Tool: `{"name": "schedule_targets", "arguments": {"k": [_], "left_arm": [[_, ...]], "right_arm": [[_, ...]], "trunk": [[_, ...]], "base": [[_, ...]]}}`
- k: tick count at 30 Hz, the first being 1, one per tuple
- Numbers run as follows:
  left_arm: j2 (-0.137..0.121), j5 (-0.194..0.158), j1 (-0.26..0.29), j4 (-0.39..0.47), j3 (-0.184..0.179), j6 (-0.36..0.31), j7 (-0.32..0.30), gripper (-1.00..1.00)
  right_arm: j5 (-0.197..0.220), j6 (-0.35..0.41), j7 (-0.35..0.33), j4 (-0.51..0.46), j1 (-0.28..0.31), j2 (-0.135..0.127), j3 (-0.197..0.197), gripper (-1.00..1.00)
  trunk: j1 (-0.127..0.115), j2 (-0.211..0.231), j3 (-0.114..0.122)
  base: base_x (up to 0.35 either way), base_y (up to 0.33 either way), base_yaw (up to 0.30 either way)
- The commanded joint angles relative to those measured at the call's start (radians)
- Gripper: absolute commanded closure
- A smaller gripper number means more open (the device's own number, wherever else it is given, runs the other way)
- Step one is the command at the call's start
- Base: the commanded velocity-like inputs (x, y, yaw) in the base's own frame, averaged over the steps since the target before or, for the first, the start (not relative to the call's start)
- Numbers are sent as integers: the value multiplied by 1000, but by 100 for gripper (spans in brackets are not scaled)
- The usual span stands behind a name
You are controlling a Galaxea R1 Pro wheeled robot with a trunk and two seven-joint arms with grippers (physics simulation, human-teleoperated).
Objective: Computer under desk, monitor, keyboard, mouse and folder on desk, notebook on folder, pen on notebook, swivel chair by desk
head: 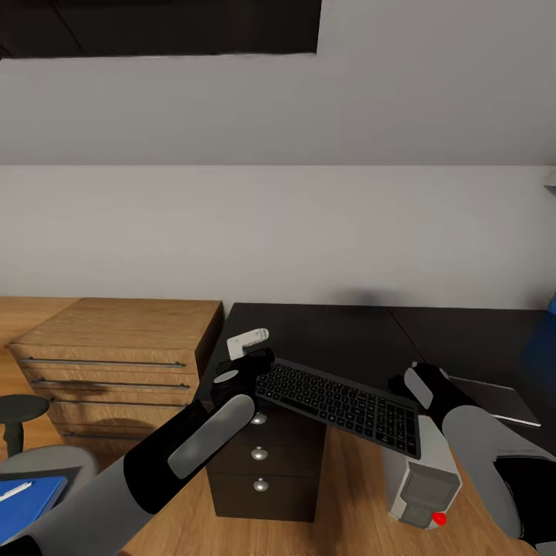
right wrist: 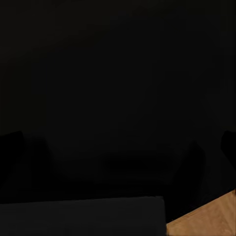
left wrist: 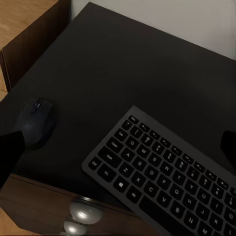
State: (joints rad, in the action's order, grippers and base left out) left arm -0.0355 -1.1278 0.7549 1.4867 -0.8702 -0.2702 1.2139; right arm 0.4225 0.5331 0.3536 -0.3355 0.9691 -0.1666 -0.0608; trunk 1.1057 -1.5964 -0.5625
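Two arms frame the keyboard (head: 340, 399), which overhangs the desk (head: 340, 332) front edge, tilted, above the computer (head: 421, 479). Left gripper (head: 251, 363) sits at the keyboard's near-left end, right gripper (head: 413, 384) at its other end; I cannot tell either pincer's state. Any nudge may tip it off. Beyond the keyboard's left end lies the mouse (left wrist: 34, 123).

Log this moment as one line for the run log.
keyboard over desk front edge | left gripper at its end | mouse on desk | computer on floor
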Motion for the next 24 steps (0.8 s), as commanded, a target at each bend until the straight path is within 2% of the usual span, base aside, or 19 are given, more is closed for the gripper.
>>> {"name": "schedule_targets", "arguments": {"k": [1,8,12,13,15,24], "left_arm": [[0,-1,1,1,-2,-10,6,-100],[0,-1,1,0,-11,-10,6,-100],[1,0,1,0,-21,-10,6,-100],[2,0,1,0,-24,-10,5,-100],[2,0,1,0,-25,-10,5,-100],[3,1,1,1,-28,-10,4,-100]], "right_arm": [[10,4,7,-2,0,-1,-7,-100],[5,-28,6,-15,0,0,-8,-100],[2,-97,5,-42,-1,2,-8,-100],[-3,-134,6,-49,-1,8,-9,-100],[-10,-152,6,-52,-1,15,-11,-100],[-88,-182,8,-55,-1,44,-26,-100]], "trunk": [[0,-1,-1],[0,-1,-1],[0,-1,-1],[0,-1,-1],[0,-1,-1],[0,-1,-1]], "base": [[-80,0,0],[-34,0,0],[-8,0,0],[-2,0,0],[-2,0,0],[-27,0,0]]}}
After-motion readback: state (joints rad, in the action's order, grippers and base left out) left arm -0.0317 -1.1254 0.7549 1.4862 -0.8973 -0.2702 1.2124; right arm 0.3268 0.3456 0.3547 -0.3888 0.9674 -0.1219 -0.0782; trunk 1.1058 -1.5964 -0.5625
